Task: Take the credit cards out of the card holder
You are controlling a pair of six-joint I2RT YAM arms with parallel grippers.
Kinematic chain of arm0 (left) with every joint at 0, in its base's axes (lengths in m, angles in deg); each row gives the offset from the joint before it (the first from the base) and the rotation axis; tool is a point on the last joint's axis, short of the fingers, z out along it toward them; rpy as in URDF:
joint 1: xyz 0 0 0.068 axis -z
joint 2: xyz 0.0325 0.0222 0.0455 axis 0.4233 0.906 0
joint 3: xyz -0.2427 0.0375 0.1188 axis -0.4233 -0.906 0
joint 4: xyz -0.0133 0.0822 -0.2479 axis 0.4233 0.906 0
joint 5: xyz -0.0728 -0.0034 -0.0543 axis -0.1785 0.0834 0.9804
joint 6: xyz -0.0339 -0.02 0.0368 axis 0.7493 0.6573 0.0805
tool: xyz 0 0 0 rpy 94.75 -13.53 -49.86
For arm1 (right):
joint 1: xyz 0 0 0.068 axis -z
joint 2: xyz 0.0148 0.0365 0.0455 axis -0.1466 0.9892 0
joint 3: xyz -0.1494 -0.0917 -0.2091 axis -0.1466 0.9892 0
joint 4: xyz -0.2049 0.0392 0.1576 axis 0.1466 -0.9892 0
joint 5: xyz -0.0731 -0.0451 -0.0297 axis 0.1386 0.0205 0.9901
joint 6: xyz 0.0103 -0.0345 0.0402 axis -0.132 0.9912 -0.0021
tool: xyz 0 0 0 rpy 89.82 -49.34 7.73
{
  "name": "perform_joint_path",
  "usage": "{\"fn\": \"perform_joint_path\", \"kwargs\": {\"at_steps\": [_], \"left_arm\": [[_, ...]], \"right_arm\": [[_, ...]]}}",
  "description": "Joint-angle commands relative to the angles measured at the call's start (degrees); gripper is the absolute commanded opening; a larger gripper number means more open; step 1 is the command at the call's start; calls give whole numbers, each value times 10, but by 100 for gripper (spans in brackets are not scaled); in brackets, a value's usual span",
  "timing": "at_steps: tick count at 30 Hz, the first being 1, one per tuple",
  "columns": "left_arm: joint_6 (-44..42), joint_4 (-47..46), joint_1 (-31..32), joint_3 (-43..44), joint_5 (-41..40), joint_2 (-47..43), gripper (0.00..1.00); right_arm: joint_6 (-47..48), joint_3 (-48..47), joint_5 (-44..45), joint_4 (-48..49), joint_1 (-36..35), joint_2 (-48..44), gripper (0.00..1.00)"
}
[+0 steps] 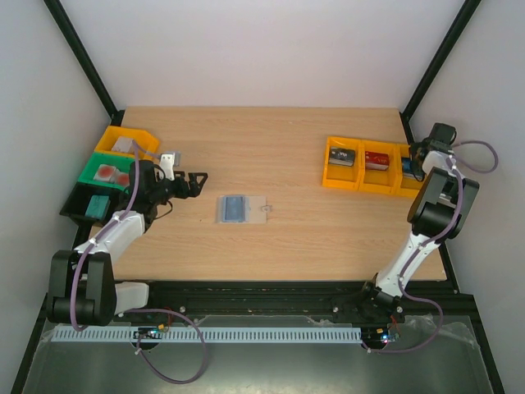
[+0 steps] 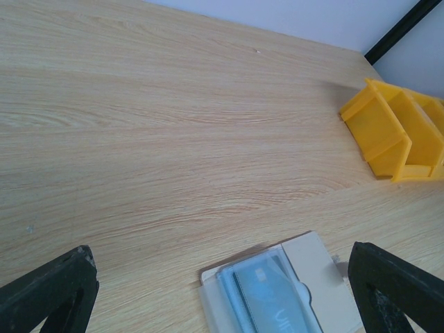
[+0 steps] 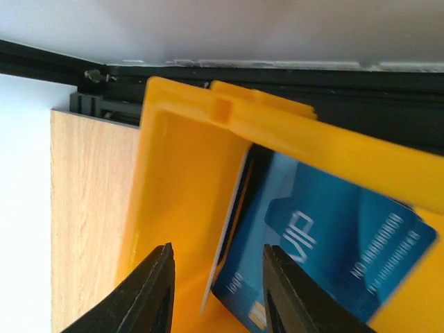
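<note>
I am watching the pale beige-grey folding card holder (image 1: 232, 208) lying open and flat near the middle of the light wooden table (image 1: 295, 139), with its little snap tab (image 1: 267, 208) pointing toward the right side. In the left wrist view, a pale blue rectangular card (image 2: 267, 295) is sitting in its pocket, carrying lettering I cannot read. The left gripper (image 1: 199, 178) is hovering just to the left of the holder, apart from it. Its black fingers (image 2: 52, 295) are standing spread wide with nothing between them.

The right gripper (image 3: 216, 277) is hanging over the rightmost yellow plastic bin (image 1: 408, 168) of three at the table's far right edge, well apart from the holder. A dark blue box with white lettering is lying inside that bin. The fingers here are standing part way together with a gap showing. A thin pale edge (image 3: 223, 236), possibly a card, is running down between them, but I cannot tell whether they are pinching it.

On the table's left edge, a yellow open bin (image 1: 127, 141), a green bin (image 1: 111, 171) and a black bin (image 1: 90, 205) are sitting in a row.
</note>
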Motion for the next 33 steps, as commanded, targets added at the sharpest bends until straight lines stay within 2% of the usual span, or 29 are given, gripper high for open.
{"fn": "perform_joint_path", "kwargs": {"at_steps": [1, 17, 33], "left_arm": [[-6, -13, -5, 2, 2, 1, 100], [-8, -5, -10, 3, 2, 2, 100], [-7, -9, -11, 2, 2, 5, 100]], "right_arm": [[0, 33, 26, -22, 9, -46, 34], [-2, -58, -18, -32, 10, 44, 35], [7, -10, 2, -35, 10, 9, 37]]}}
